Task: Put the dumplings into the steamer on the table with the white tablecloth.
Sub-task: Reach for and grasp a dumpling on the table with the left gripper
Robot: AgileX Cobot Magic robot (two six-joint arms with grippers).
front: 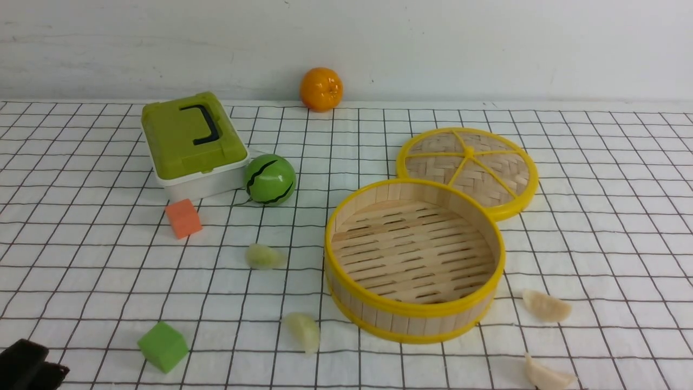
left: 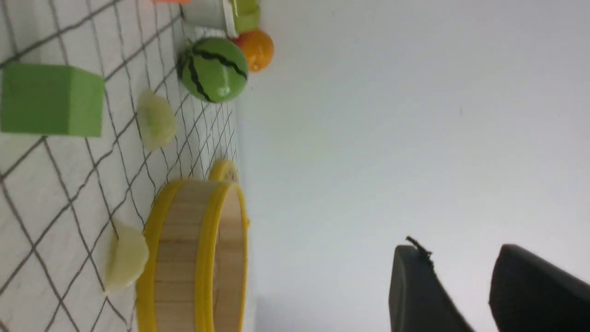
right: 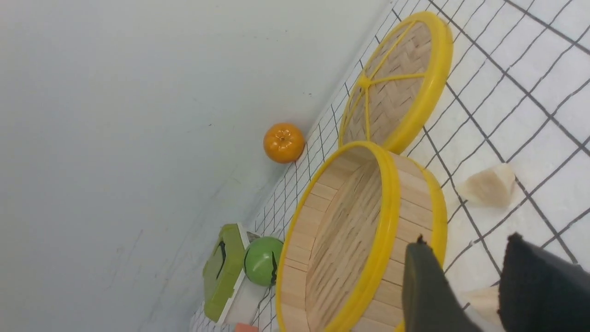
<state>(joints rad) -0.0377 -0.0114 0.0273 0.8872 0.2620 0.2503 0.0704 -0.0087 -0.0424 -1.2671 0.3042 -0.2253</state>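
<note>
**Tools.**
- The left tool [left: 463, 258] has its two dark fingers set apart with a clear gap and nothing between them. In the front view only a dark part of it shows [front: 27, 364], cut off at the near left corner of the surface [front: 81, 271].
- The right tool [right: 465, 249] also stands apart and empty. It does not appear in the front view.

**Task items.**
- The steamer [front: 417, 319] stands upright on the white tablecloth [front: 606, 227], right of centre and toward the near edge.
- All four dumplings [front: 263, 256] lie on the cloth outside it.
- The first pale green one lies left of the steamer. The second [front: 303, 331] lies just beside the steamer's near-left wall.
- One cream piece [front: 546, 306] lies near the steamer's right wall.
- The other cream piece [front: 547, 374] lies at the near edge, with its end cut off by the frame. In the right wrist view it is mostly hidden behind the fingers [right: 481, 299].

**Other items.**
- The lid [front: 468, 170] lies flat behind the steamer, toward the far right. The steamer rim overlaps it in view, so contact cannot be confirmed. The left wrist view shows only a sliver of its yellow rim.
- The green cube [front: 162, 345] lies near the near left corner, and the orange cube [front: 183, 218] lies farther back.
- The watermelon ball [front: 270, 179] sits against the green box [front: 192, 143].
- The orange [front: 321, 89] rests at the far edge. In the left wrist view it is partly hidden by the ball.
</note>
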